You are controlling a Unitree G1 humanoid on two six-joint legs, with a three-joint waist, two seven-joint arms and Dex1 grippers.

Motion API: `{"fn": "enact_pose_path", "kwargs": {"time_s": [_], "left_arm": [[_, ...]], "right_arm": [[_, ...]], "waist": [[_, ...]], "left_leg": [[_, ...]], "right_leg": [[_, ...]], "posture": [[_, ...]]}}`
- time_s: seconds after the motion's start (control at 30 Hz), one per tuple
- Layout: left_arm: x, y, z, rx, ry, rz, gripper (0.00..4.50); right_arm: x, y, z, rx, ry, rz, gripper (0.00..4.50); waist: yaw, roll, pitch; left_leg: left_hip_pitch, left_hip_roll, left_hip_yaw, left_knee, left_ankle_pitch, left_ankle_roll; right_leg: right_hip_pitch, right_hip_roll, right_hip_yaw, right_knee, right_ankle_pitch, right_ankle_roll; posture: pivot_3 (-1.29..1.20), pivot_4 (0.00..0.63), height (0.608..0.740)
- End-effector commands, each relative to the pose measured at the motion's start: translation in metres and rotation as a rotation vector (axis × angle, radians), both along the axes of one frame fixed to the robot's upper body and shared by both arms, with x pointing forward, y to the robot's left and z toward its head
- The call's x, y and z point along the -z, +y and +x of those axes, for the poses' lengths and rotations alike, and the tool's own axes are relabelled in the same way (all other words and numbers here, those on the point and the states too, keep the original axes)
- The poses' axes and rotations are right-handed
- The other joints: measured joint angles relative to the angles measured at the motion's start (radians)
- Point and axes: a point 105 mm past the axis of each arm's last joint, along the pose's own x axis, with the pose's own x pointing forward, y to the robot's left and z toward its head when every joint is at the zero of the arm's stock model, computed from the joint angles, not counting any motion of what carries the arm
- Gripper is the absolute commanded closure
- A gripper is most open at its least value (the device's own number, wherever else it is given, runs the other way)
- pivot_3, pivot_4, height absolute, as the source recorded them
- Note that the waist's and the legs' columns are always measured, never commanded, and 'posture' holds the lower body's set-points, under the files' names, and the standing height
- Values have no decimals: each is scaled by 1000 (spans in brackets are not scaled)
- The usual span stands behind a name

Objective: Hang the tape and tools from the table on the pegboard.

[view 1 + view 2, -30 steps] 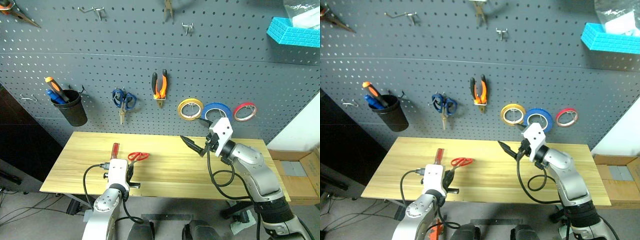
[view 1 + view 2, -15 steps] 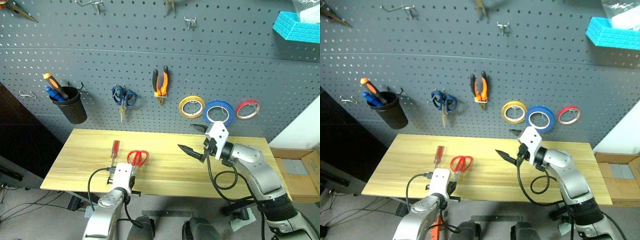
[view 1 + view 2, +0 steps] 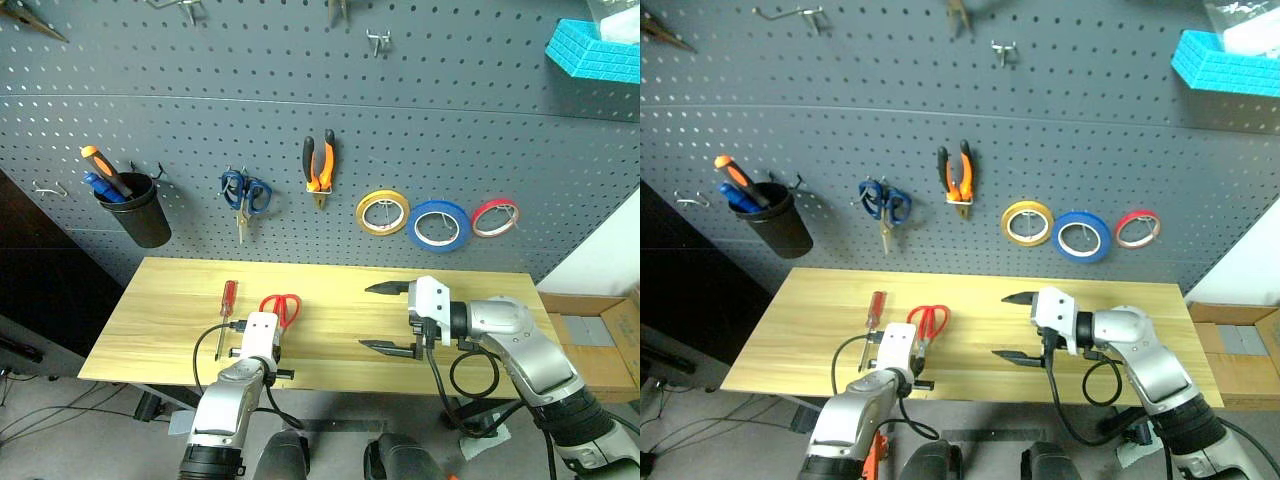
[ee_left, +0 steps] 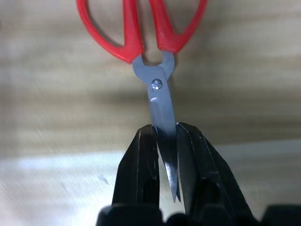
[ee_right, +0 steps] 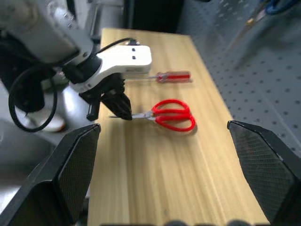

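Right now I have the left gripper [image 4: 164,134] pinched tight on the blades of the red-handled scissors [image 3: 282,306], which lie on the table [image 3: 160,330] toward its left, handles pointing at the pegboard [image 3: 200,110]. Just left of them lies the red-handled screwdriver [image 3: 227,305]. My right gripper [image 3: 385,318] hangs spread wide and empty over the table's right half. Blue tape [image 3: 438,225] and pliers [image 3: 319,170] hang on the pegboard.

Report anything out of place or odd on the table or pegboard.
Only one oddity: the left gripper has its jaws shut on the blades of the red-handled scissors, not the handles. The screwdriver lies flat on the table.
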Motion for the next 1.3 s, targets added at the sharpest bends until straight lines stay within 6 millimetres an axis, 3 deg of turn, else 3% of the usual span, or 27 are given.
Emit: {"fn": "enact_pose_path", "kwargs": {"time_s": [0.03,0.33,0.73,0.97,1.3], "left_arm": [[-11,-6,5,-3,-18,-24,4225],[-10,-7,2,1,1,-26,4225],[-15,-2,14,-19,-19,8,124],[-5,-13,16,113,9,-2,21],[1,-3,37,245,39,42,21]], "right_arm": [[-9,3,2,-19,-46,13,0],[-9,2,3,-7,-35,18,0],[-8,2,3,-5,-37,20,0],[-8,3,4,1,-36,22,0],[-11,2,9,46,-26,52,0]], "waist": [[0,0,0],[0,0,0],[0,0,0],[0,0,1],[0,1,9]], "left_leg": [[0,0,0,0,0,0],[0,0,0,0,0,0],[0,0,0,0,0,0],[0,0,0,0,0,0],[0,0,0,0,0,0]], "right_leg": [[0,0,0,0,0,0],[0,0,0,0,1,-1],[0,0,0,0,1,-1],[0,0,0,0,0,-1],[0,0,0,0,1,-1]], "posture": [[143,153,740],[136,146,740],[131,149,740],[130,157,740],[118,169,740]]}}
